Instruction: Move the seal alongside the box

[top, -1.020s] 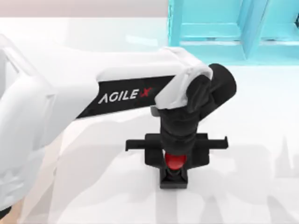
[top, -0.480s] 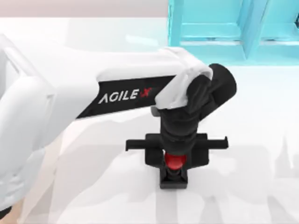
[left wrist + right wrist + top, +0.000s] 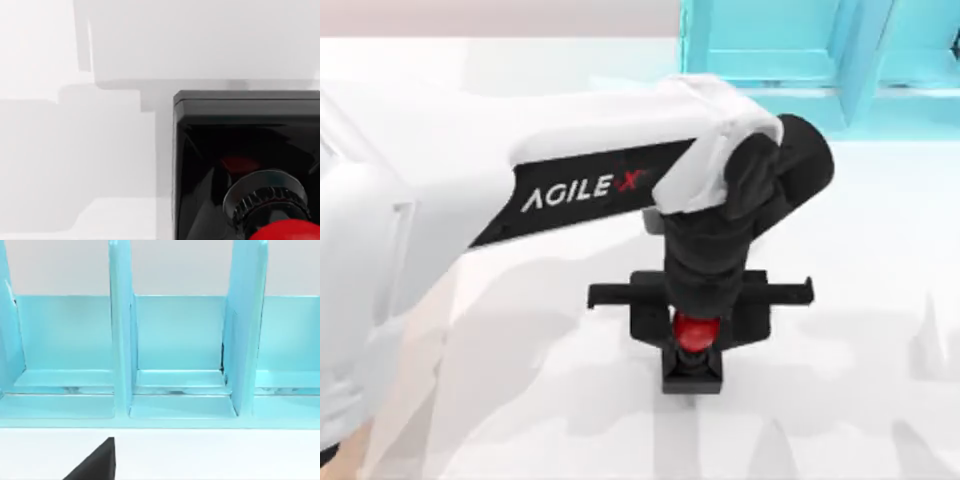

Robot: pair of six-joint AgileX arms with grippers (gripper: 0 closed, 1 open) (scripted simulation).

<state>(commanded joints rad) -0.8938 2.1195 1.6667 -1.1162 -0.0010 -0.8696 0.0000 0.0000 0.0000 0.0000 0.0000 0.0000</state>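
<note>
Left gripper (image 3: 694,345) over the seal (image 3: 693,352), white table (image 3: 840,400), blue shelf (image 3: 820,60) behind

Our left arm sweeps in from the left edge of the top view, its white link with the AgileX lettering angling up toward the centre. At upper centre the white wrist cover meets the black wrist, which turns straight down toward the lower middle of the frame. There we have the left gripper (image 3: 694,340), its black crossbar stretched flat to either side, pointing down at the table with the seal (image 3: 694,333) between its fingers. Its red knob peeks out just under the wrist. In the left wrist view the seal (image 3: 250,165) sits close at the lower right of the frame.
</note>
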